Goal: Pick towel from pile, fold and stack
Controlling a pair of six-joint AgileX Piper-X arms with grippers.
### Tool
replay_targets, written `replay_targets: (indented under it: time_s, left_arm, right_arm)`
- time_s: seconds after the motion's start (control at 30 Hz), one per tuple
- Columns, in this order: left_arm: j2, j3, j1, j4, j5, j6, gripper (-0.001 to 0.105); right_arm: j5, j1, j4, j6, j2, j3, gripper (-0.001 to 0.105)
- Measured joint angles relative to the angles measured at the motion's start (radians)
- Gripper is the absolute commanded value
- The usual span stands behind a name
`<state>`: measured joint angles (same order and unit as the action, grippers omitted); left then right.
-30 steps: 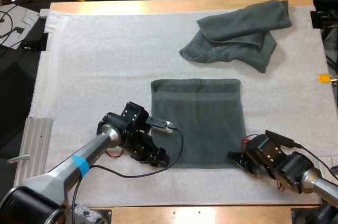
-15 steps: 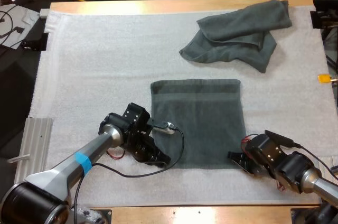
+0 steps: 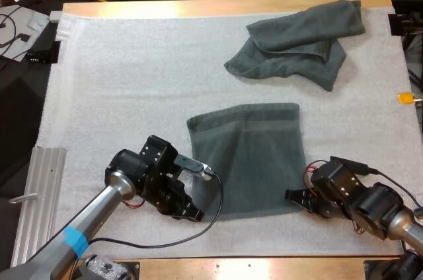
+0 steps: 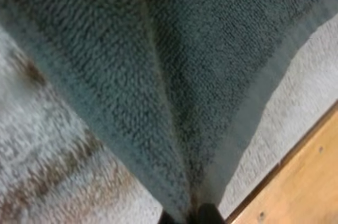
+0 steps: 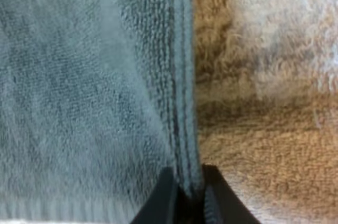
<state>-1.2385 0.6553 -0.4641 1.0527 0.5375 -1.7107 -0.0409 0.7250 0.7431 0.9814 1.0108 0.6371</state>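
Observation:
A dark grey-green towel lies spread in the middle of the white mat, its far edge slightly skewed. My left gripper sits at the towel's near left corner and is shut on it. In the left wrist view the towel rises in a fold from my left gripper. My right gripper holds the near right corner. Its fingers press on the hemmed edge of the towel from both sides. A second, crumpled towel lies at the far right of the mat.
An aluminium rail lies off the mat's left edge. The wooden table edge runs close in front of both grippers. Cables and small items lie beyond the table's far left corner.
My left gripper has shut on the towel's near left corner and drawn back toward the near edge. The towel's left side has lifted and skewed. The right gripper kept its hold.

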Motion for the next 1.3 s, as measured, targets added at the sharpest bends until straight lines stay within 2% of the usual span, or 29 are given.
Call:
replay_targets:
  time_s: [0.13, 0.3, 0.43, 0.53, 0.73, 0.83, 0.9, 1.03, 1.3]
  left_arm:
    - [0.024, -0.001, -0.001, 0.030, 0.000, 0.001, 0.000]
    - [0.162, -0.003, -0.022, 0.130, 0.000, 0.004, 0.000]
    - [0.167, -0.003, -0.026, 0.122, 0.000, 0.004, 0.000]
    - [0.145, -0.003, -0.007, 0.062, 0.009, -0.012, 0.000]
    - [0.059, -0.003, 0.074, -0.093, 0.082, -0.081, 0.000]
    - [-0.044, 0.000, 0.158, -0.218, 0.159, -0.140, 0.000]
    - [-0.050, 0.000, 0.197, -0.252, 0.189, -0.151, 0.000]
    - [-0.087, 0.000, 0.264, -0.340, 0.218, -0.194, 0.000]
    - [-0.158, 0.000, 0.324, -0.498, 0.280, -0.272, 0.000]
  right_arm:
    - [-0.006, 0.000, 0.019, 0.006, -0.016, -0.002, 0.000]
    - [-0.036, 0.025, 0.101, 0.008, -0.103, 0.010, 0.000]
    - [-0.045, 0.055, 0.112, -0.005, -0.112, 0.010, 0.000]
    - [-0.045, 0.056, 0.076, -0.030, -0.097, 0.010, 0.000]
    - [-0.038, 0.029, -0.047, -0.082, -0.028, 0.015, 0.000]
    - [-0.057, -0.054, -0.150, -0.124, 0.054, 0.015, 0.001]
    - [-0.086, -0.104, -0.185, -0.133, 0.071, 0.015, 0.001]
    - [-0.114, -0.209, -0.258, -0.156, 0.129, 0.015, 0.001]
    - [-0.150, -0.310, -0.374, -0.194, 0.234, 0.015, 0.001]
